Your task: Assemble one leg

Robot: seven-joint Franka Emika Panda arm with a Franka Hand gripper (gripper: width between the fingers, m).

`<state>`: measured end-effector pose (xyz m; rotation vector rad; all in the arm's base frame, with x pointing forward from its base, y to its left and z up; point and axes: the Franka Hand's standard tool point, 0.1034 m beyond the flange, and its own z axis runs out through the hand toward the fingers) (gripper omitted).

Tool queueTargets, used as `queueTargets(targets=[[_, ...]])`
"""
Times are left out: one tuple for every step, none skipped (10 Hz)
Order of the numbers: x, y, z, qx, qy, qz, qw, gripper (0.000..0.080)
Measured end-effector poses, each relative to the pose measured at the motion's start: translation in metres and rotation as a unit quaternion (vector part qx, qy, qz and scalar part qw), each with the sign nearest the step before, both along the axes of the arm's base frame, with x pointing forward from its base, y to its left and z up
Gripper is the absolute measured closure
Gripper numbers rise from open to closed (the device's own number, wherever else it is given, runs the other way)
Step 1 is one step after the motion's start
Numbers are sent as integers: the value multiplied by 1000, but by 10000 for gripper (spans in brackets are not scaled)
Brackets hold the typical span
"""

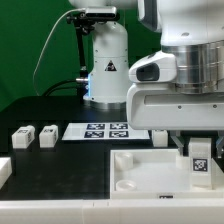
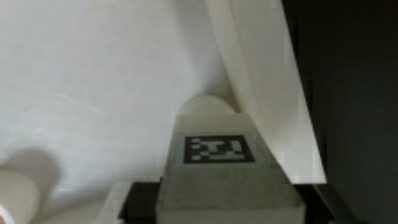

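Note:
My gripper (image 1: 200,152) is shut on one leg (image 1: 200,163), a small white block with a black-and-white tag facing the camera. It holds the leg upright over the right part of the large white tray-like piece (image 1: 135,170). In the wrist view the leg (image 2: 217,150) sits between my dark fingers (image 2: 157,200), tag up, with the tray's raised rim (image 2: 249,70) running past it. A round corner socket (image 2: 18,190) shows at the edge. Two more legs (image 1: 22,137) (image 1: 47,135) lie on the black table at the exterior view's left.
The marker board (image 1: 105,130) lies flat behind the tray. Another small white block (image 1: 160,137) sits beside it. A white part (image 1: 3,170) shows at the left edge. The robot base (image 1: 105,65) stands behind.

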<state>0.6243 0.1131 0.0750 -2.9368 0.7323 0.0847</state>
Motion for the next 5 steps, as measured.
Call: queueTargets(targets=[[0,0,0,3,7,-50,999,507],[0,0,0,4,19,-141,990,507],[0,1,-1,1,25,-187,982,507],[0,3,-1,-4,32,-249,968,507],[0,3,-1,-4,33,-255,966,507]])
